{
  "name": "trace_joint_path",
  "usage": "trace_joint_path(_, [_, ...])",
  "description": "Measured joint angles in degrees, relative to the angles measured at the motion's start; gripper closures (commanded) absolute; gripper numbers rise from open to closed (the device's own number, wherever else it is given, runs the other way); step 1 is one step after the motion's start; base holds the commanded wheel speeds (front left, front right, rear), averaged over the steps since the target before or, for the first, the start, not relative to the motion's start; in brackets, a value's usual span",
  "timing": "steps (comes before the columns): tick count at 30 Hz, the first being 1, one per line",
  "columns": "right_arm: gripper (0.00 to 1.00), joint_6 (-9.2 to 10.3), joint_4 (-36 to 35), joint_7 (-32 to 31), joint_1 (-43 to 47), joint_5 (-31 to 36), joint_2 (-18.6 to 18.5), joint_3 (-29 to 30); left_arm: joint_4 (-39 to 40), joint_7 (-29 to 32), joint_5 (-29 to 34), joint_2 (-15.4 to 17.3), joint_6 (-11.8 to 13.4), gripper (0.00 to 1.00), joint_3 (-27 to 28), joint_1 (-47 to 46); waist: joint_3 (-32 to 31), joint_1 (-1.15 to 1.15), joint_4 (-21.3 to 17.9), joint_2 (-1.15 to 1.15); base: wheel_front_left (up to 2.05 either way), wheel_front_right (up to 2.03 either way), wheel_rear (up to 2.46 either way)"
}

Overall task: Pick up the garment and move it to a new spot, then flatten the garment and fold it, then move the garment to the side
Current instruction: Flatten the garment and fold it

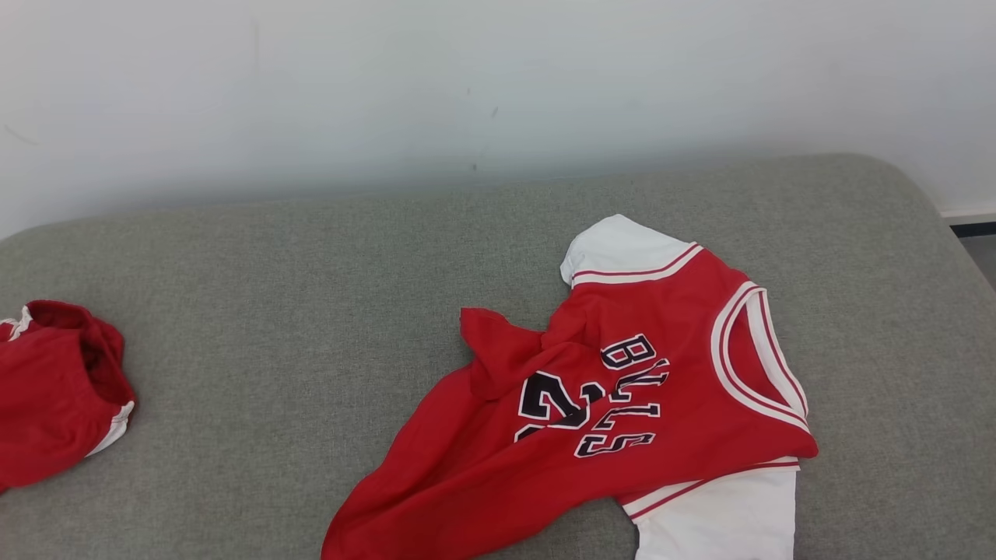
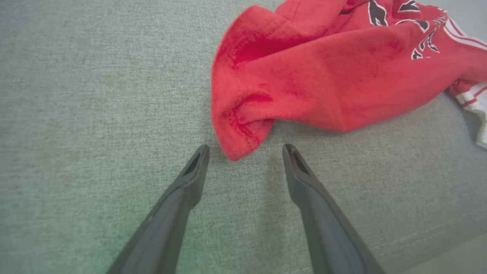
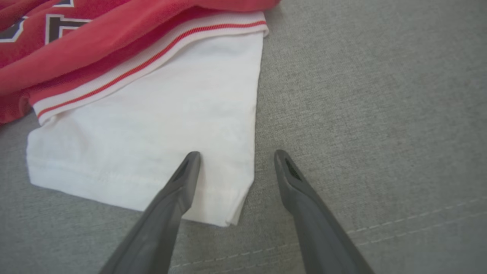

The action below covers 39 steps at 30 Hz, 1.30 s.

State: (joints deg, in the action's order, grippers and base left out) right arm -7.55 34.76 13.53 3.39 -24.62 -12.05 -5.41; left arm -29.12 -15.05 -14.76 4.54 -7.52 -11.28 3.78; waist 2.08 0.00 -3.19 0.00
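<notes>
The garment [image 1: 622, 404] is a red jersey with white sleeves and black lettering, lying crumpled on the grey cushion [image 1: 311, 272], right of centre in the head view. In the left wrist view my left gripper [image 2: 245, 149] stands open just short of a red hem corner of the garment [image 2: 243, 140], nothing between its fingers. In the right wrist view my right gripper [image 3: 236, 155] is open over the corner of the white sleeve [image 3: 152, 125]; its left finger [image 3: 182, 179] is above the cloth, its right finger [image 3: 293, 182] above bare cushion.
A second red piece of clothing with white trim [image 1: 54, 389] lies at the cushion's left edge. A pale wall [image 1: 467, 78] stands behind the cushion. A seam of the cushion [image 3: 399, 222] runs near the front edge. Bare floor [image 1: 980, 257] shows at far right.
</notes>
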Motion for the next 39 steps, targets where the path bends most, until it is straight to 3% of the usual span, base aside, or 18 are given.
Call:
trace_joint_path(1, [0.0, 0.0, 0.5, -0.5, -0.3, -0.4, 0.1, -0.5, -0.3, 0.0, -0.2, -0.1, 0.0, 0.51, -0.2, -0.2, -0.1, 0.0, 0.0, 0.0, 0.0, 0.0, 0.0])
trace_joint_path(2, [0.23, 0.0, 0.9, -1.0, -0.6, -1.0, 0.2, -1.1, -0.8, 0.0, -0.9, -0.1, 0.0, 0.82, -0.5, -0.5, -0.1, 0.0, 0.0, 0.0, 0.0, 0.0, 0.0])
trace_joint_path(3, [0.76, 0.0, 0.9, -1.0, -0.6, -1.0, 0.2, -1.1, -0.8, 0.0, -0.9, -0.1, 0.0, 1.0, -0.5, -0.5, -0.1, 0.0, 0.0, 0.0, 0.0, 0.0, 0.0])
trace_joint_path(4, [1.0, 0.11, 1.3, -2.2, -0.9, -2.1, 0.2, -2.4, -1.4, 0.0, -1.5, -0.1, 0.0, 1.0, -1.1, -0.7, -0.3, 0.0, 0.0, 0.0, 0.0, 0.0, 0.0])
trace_joint_path(12, [1.0, 0.15, -1.5, -1.8, -0.7, -5.2, -1.0, -4.6, 1.3, 0.0, -1.8, 0.7, 0.0, 1.0, -1.0, -0.9, -1.1, 0.0, 0.0, 0.0, 0.0, 0.0, 0.0])
trace_joint_path(18, [1.0, 0.15, -11.0, -1.0, -0.6, -7.8, -3.8, -3.4, 9.3, 0.0, 0.0, 2.6, 0.0, 1.0, 0.3, 1.1, -1.2, 0.0, -0.4, 0.0, 0.0, 0.0, 0.0])
trace_joint_path(26, [1.0, 0.15, -23.9, -5.6, -4.1, -12.2, -5.8, -0.5, 18.3, 0.8, 2.0, 6.1, 0.0, 1.0, -0.7, -1.6, -0.2, 0.0, -0.8, 0.0, 0.0, 0.0, 0.0])
trace_joint_path(33, [1.0, 0.14, -27.9, -11.3, -19.7, -15.3, -8.2, 1.0, 22.4, 7.6, 0.3, 15.6, 0.0, 1.0, -8.4, -19.2, 3.0, 0.0, -1.1, 0.0, 0.0, 0.0, 0.0])
trace_joint_path(37, [1.0, 0.15, -25.1, -14.3, -34.6, -17.8, -9.3, 2.4, 22.9, 12.3, -5.1, 21.4, 0.0, 1.0, -13.7, -35.4, 6.2, 0.01, -1.4, 0.01, 0.0, 0.0, 0.0])
trace_joint_path(39, [1.0, 0.15, -22.7, -16.5, -42.8, -18.9, -9.6, 3.0, 22.0, 15.0, -10.0, 22.7, 0.0, 1.0, -15.3, -44.4, 8.2, 0.01, -1.5, 0.01, 0.0, 0.0, 0.0])
